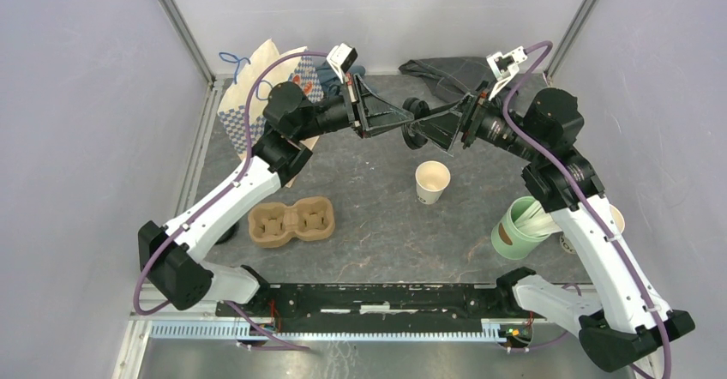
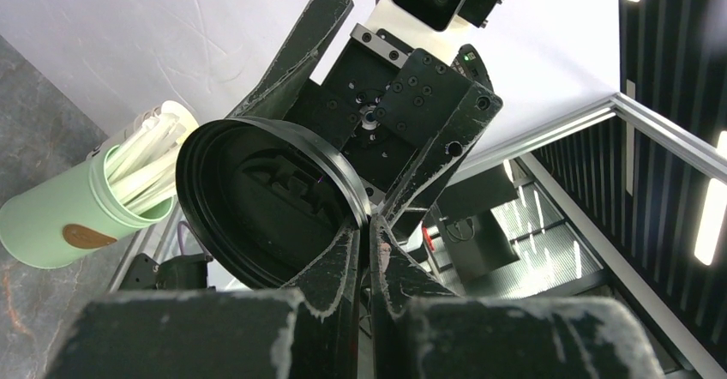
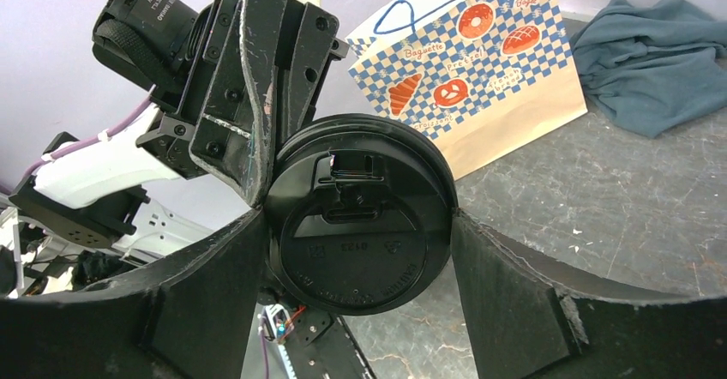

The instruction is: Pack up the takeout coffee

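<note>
Though the left gripper point(image 2: 367, 237) pinches the lid point(image 3: 360, 225) — right-side contact's unclear.

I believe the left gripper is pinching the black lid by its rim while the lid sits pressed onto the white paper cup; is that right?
Not quite. The left gripper does pinch the black lid by its rim, but the lid is held up in the air between the two arms, not on the white paper cup, which stands lidless on the table. The top external view shows this.
</note>
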Controlling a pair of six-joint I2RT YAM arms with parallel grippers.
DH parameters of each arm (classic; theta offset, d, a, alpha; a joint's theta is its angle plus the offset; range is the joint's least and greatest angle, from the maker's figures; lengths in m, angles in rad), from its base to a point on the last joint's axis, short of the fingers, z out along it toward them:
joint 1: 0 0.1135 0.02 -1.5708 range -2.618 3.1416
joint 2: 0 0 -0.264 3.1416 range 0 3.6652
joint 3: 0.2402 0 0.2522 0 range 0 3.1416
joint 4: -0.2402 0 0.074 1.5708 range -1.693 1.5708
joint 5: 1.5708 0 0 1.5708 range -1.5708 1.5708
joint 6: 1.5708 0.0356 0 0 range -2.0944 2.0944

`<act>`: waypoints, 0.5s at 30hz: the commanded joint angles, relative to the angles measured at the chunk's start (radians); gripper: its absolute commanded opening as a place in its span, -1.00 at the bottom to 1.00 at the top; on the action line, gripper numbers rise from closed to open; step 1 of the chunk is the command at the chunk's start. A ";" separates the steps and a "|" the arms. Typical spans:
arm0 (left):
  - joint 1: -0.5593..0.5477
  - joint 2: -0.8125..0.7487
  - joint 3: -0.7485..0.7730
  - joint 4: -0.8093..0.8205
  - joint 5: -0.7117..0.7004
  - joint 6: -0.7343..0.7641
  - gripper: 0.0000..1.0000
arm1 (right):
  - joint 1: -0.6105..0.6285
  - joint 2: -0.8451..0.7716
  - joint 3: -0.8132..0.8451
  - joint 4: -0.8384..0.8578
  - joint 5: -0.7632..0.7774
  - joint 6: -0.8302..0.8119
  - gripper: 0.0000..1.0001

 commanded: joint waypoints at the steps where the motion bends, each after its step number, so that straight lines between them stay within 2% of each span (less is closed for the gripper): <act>1: -0.008 0.006 0.039 0.020 -0.007 0.013 -0.95 | -0.003 -0.006 -0.012 0.035 -0.003 -0.008 0.60; 9: -0.008 0.012 0.041 0.020 -0.011 0.010 -0.92 | -0.002 -0.002 -0.014 0.023 0.008 -0.022 0.61; 15: -0.008 0.005 0.031 -0.010 -0.032 0.032 -0.63 | -0.003 -0.013 -0.016 0.017 0.032 -0.022 0.56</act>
